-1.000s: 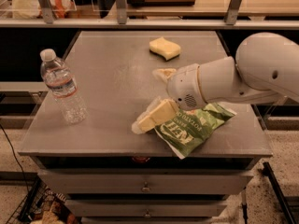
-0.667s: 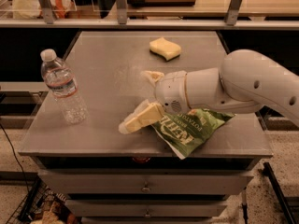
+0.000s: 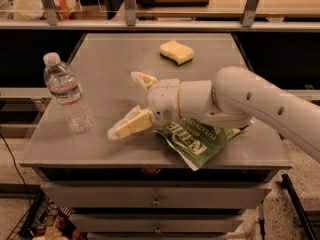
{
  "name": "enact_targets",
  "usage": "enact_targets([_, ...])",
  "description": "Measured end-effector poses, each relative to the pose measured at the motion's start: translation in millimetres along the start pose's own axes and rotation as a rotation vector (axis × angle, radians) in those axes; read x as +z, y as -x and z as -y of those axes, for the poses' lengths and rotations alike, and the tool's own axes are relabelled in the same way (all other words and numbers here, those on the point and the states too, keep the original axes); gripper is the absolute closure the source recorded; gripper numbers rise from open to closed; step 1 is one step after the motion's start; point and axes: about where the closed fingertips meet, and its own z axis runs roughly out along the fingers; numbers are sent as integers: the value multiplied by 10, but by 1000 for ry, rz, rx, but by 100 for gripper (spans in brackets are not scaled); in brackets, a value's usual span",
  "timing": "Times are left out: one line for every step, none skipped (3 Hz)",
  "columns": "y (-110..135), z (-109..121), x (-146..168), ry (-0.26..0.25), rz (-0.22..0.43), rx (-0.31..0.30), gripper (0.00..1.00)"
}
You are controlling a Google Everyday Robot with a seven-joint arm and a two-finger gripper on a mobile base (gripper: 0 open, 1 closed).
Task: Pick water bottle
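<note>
The water bottle (image 3: 67,94) stands upright at the left side of the grey table (image 3: 115,59). It is clear ribbed plastic with a white cap and a white label with a red-and-blue band. My gripper (image 3: 129,103) is over the middle of the table, to the right of the bottle and apart from it. It points left toward the bottle. Its two cream fingers (image 3: 132,124) are spread wide and hold nothing.
A green chip bag (image 3: 197,139) lies under my arm near the table's front edge. A yellow sponge (image 3: 176,51) lies at the far middle. Drawers sit below the tabletop. A shelf rail runs behind the table.
My gripper and arm have moved left across the table, closer to the water bottle. The bottle, chip bag and sponge have not moved.
</note>
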Motion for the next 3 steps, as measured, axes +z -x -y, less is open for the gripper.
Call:
enact_targets([120, 37, 141, 17, 39, -41, 0])
enact_targets([232, 32, 320, 56, 71, -67, 0])
enact_targets([367, -24, 476, 105, 82, -85, 0])
